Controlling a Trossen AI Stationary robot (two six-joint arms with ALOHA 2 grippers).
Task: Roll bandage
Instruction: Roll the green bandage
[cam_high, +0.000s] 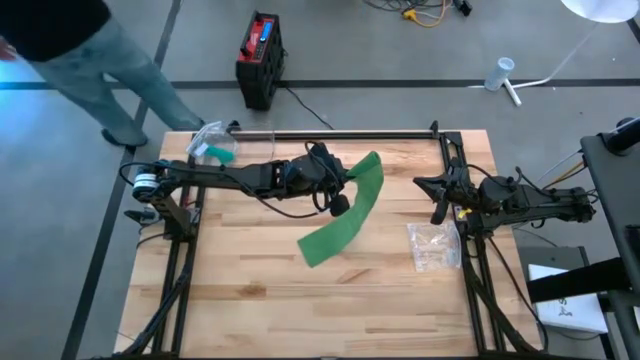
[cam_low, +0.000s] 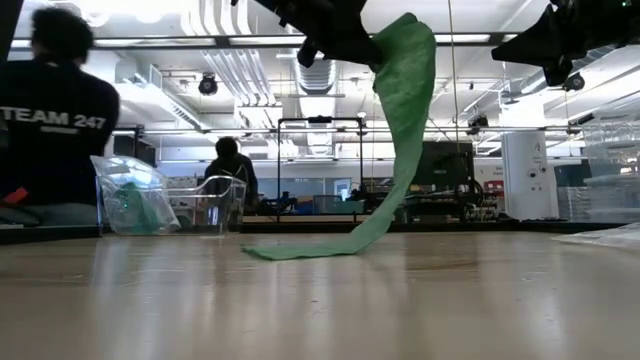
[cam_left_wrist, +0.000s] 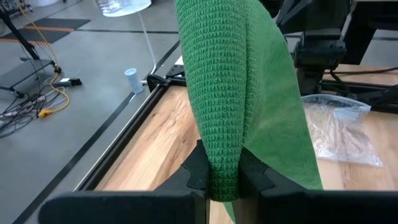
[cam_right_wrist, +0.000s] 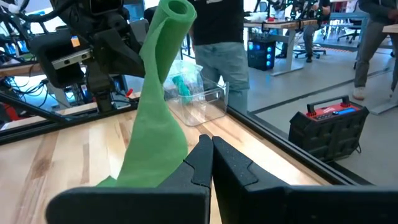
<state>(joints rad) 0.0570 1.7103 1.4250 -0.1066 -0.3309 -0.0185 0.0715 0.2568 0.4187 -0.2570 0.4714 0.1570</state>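
A long green bandage (cam_high: 345, 215) hangs from my left gripper (cam_high: 338, 200), which is shut on it high above the table's middle. Its lower end (cam_low: 300, 250) lies flat on the wooden table. Its top end (cam_right_wrist: 177, 9) is curled into a loose tube above the hold. The bandage also shows in the left wrist view (cam_left_wrist: 217, 81). My right gripper (cam_high: 436, 200) is shut and empty, raised at the table's right side, apart from the bandage; it also shows in the right wrist view (cam_right_wrist: 211, 155). My left gripper pinches the bandage near its upper end (cam_left_wrist: 222, 177) between its two fingers (cam_left_wrist: 196, 171). The strip is gathered narrow there, in more than one layer. The fingers come from the table's left side. The bandage hangs slack below the hold, with its lower end on the table.
A clear plastic bag (cam_high: 435, 245) lies on the table near my right arm. A clear container (cam_high: 215, 145) holding green material stands at the far left corner. A rail (cam_high: 340, 133) runs along the far edge. People stand beyond the table (cam_low: 60, 120).
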